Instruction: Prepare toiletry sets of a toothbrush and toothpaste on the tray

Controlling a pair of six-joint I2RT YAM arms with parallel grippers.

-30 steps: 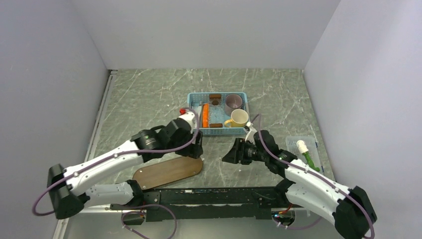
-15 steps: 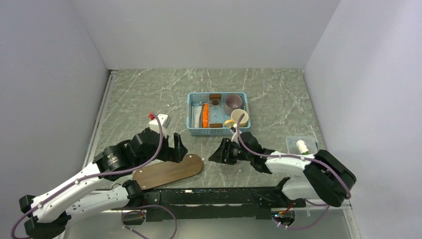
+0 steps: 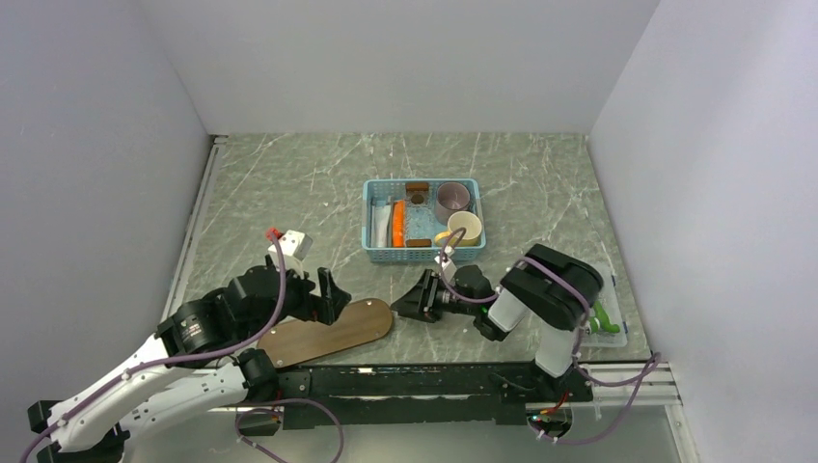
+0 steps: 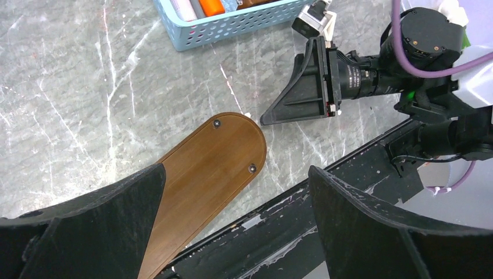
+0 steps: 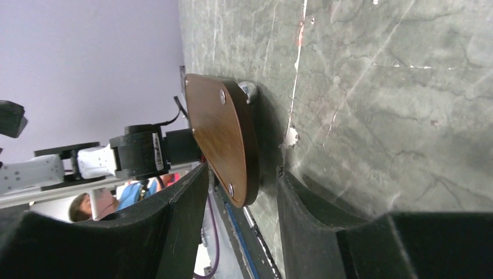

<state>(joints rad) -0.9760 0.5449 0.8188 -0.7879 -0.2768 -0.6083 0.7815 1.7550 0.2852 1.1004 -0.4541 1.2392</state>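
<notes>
Shows from above the tray flat at near-centre, nearer than the blue basket; reveals both from above and through the left wrist the left gripper gaping empty over it, the right gripper part-open, empty, just right of its rounded end.

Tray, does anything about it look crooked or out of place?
Yes: the tray lies slanted by the near edge of the table, not square with the blue basket, and is bare. The left gripper hangs open over it; the right gripper points at its rounded end.
</notes>
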